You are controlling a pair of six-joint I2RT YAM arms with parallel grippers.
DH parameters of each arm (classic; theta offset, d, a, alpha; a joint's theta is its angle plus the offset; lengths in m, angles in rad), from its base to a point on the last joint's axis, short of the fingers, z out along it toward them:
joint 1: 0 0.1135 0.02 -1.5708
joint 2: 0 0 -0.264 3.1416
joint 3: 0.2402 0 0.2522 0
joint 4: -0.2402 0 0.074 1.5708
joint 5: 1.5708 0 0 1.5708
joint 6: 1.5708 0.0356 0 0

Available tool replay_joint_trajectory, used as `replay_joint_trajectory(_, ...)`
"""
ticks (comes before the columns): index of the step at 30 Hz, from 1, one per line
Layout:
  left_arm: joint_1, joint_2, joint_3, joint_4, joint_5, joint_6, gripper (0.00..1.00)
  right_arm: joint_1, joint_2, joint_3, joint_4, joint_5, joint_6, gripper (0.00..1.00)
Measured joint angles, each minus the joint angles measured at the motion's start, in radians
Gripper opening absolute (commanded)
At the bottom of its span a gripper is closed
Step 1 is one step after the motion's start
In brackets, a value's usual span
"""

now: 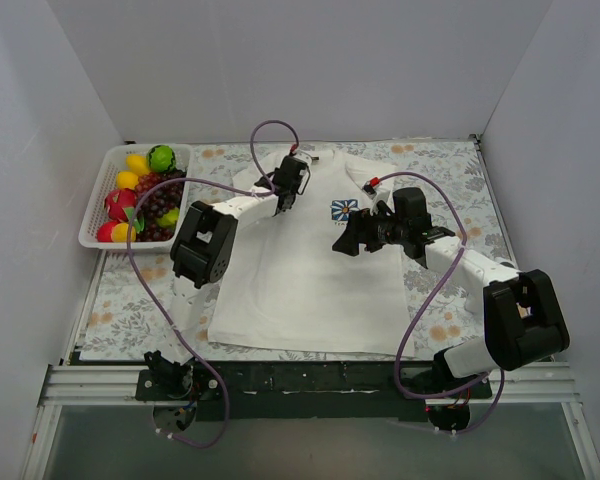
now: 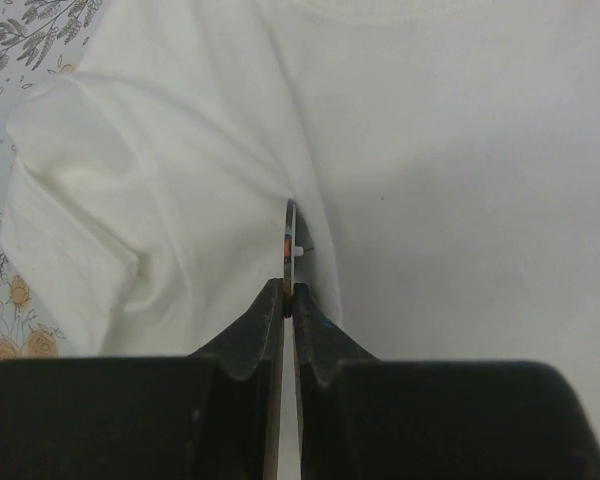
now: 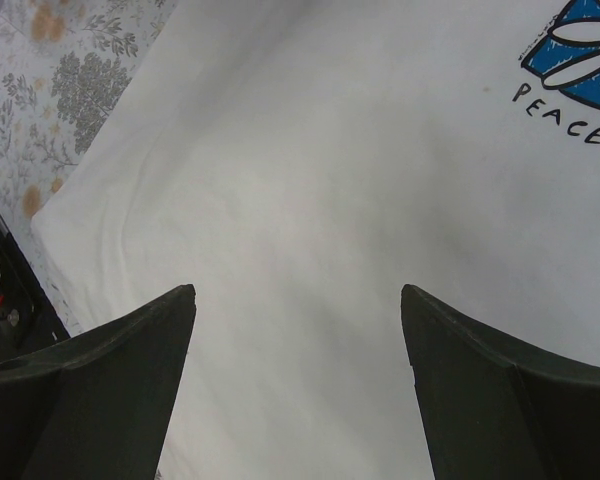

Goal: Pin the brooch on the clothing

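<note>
A plain white T-shirt (image 1: 310, 270) contrasts with the grey floral-patterned cloth (image 1: 120, 310); its square chest logo (image 1: 344, 209) is blue and white above black lettering; the brooch (image 2: 291, 240), edge-on, shows an orange tinge; at ten o'clock, a white basket (image 1: 92, 215) holds yellow, green, red and dark purple fruit (image 1: 148, 205).

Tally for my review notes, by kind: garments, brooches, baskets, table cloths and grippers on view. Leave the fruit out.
T-shirt: 1
brooch: 1
fruit basket: 1
floral cloth: 1
grippers: 2, left gripper shut on the brooch, right gripper open
Total: 6
</note>
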Motion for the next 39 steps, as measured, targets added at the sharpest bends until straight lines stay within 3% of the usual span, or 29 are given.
replay_joint_trajectory(16, -0.004, -0.018, -0.009, 0.047, 0.157, -0.07, 0.0, 0.0, 0.015, 0.0, 0.001, 0.0, 0.0, 0.91)
replay_joint_trajectory(39, 0.05, -0.321, -0.294, 0.319, 0.497, -0.239, 0.0, 0.0, 0.045, 0.002, 0.052, -0.001, 0.001, 0.91)
